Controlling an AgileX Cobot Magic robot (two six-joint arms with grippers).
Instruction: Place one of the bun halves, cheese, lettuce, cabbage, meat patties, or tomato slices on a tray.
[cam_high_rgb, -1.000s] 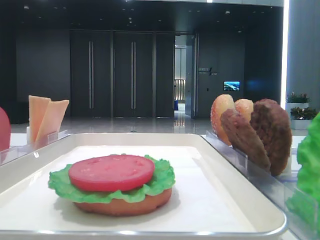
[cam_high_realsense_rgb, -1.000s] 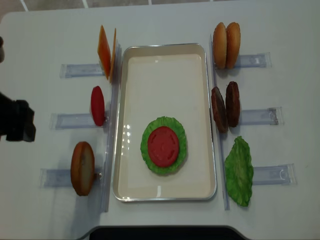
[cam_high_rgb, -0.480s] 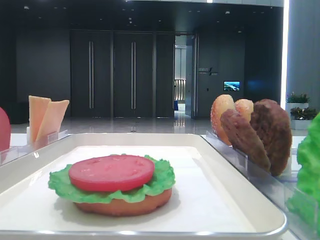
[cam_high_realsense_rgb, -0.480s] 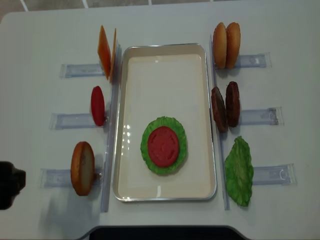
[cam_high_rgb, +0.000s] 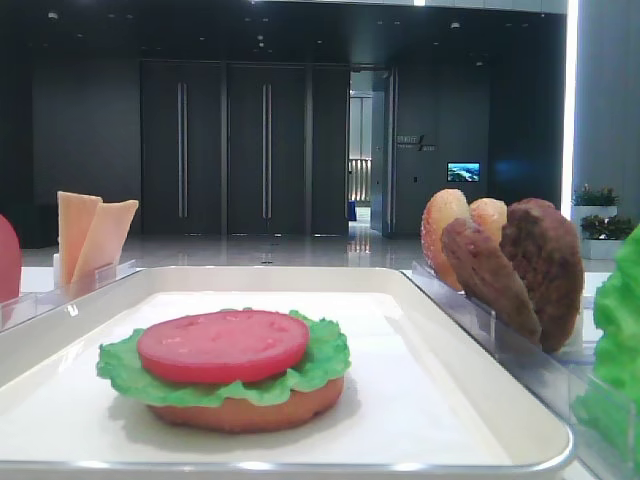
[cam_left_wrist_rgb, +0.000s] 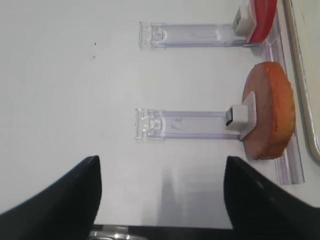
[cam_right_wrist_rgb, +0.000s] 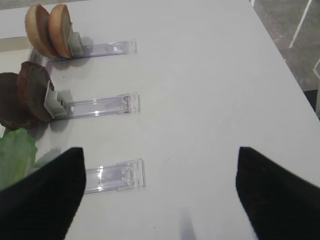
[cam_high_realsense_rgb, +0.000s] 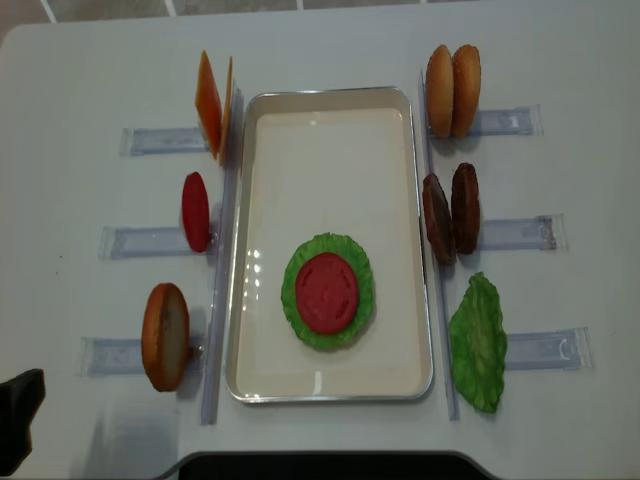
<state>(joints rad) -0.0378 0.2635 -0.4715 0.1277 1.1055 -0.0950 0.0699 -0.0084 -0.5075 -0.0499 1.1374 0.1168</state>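
Observation:
On the white tray (cam_high_realsense_rgb: 330, 98) lies a stack: a tomato slice (cam_high_realsense_rgb: 326, 292) on lettuce (cam_high_realsense_rgb: 295, 315) on a bun half (cam_high_rgb: 250, 412). In holders on the left stand cheese (cam_high_realsense_rgb: 212, 103), a tomato slice (cam_left_wrist_rgb: 262, 20) and a bun half (cam_left_wrist_rgb: 270, 117). On the right stand two bun halves (cam_right_wrist_rgb: 50, 30), two meat patties (cam_high_realsense_rgb: 450, 212) and a lettuce leaf (cam_high_realsense_rgb: 478, 343). Cabbage is out of view. My left gripper (cam_left_wrist_rgb: 161, 167) hangs open and empty near the table's front left corner. My right gripper (cam_right_wrist_rgb: 160, 155) is open and empty over bare table right of the holders.
Clear plastic holders (cam_high_realsense_rgb: 150, 140) flank the tray on both sides, their rails (cam_right_wrist_rgb: 112, 176) reaching outward. The table's front edge (cam_left_wrist_rgb: 200, 232) lies just under the left gripper. In the overhead view, bare table shows in front of the tray and beyond the holders.
In the overhead view the left gripper has drawn back from the table's left edge down to the front left corner. The food and tray have not moved.

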